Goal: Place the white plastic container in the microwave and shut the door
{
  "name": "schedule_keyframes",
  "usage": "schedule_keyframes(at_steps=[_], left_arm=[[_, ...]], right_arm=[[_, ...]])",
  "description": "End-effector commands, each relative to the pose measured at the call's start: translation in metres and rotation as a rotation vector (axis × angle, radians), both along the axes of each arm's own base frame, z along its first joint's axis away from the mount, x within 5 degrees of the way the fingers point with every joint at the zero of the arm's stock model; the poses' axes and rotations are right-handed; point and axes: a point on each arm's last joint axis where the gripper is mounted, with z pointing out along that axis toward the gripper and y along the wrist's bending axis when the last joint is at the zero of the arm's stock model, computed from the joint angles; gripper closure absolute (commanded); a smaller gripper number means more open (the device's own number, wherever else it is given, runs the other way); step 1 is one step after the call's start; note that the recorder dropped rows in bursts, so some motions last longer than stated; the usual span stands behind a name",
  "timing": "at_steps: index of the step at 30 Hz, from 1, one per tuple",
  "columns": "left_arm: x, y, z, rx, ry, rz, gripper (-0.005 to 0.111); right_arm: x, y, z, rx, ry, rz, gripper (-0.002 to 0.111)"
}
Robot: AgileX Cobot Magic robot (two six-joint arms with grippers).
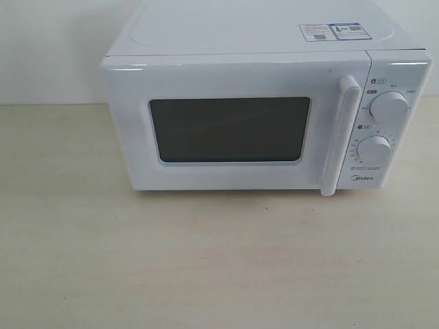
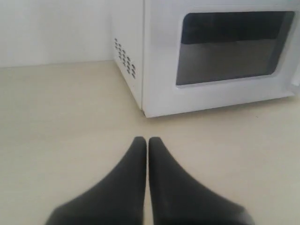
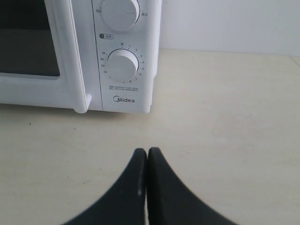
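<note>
The white Midea microwave (image 1: 260, 110) stands on the pale table with its door (image 1: 233, 127) shut, dark window facing me and vertical bar handle (image 1: 341, 133) at the door's right side. The white plastic container is not visible in any view. My left gripper (image 2: 147, 139) is shut with nothing in it, low over the table in front of the microwave's (image 2: 211, 56) left front corner. My right gripper (image 3: 147, 150) is shut and empty, facing the microwave's (image 3: 123, 56) knob panel. Neither gripper shows in the exterior view.
Two round knobs (image 1: 388, 107) (image 1: 374, 151) sit on the microwave's right panel. Stickers (image 1: 330, 31) lie on its top. Vent holes (image 2: 124, 58) mark its left side. A white wall (image 1: 48, 48) rises behind the pale wooden table (image 1: 206, 260).
</note>
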Motion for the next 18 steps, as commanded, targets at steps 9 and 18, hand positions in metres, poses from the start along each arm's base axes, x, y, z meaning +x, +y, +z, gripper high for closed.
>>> schedule_keyframes(at_steps=[9,18], left_arm=[[0.0007,0.0105,-0.0013,0.027,-0.001,0.184,0.103],[0.0007,0.0105,-0.0013,0.027,-0.001,0.184,0.103]], right_arm=[[-0.0002,-0.0005,0.0008,-0.004,-0.010,-0.008,0.108],[0.0004,-0.0005,0.0030,-0.005,-0.034,-0.006,0.108]])
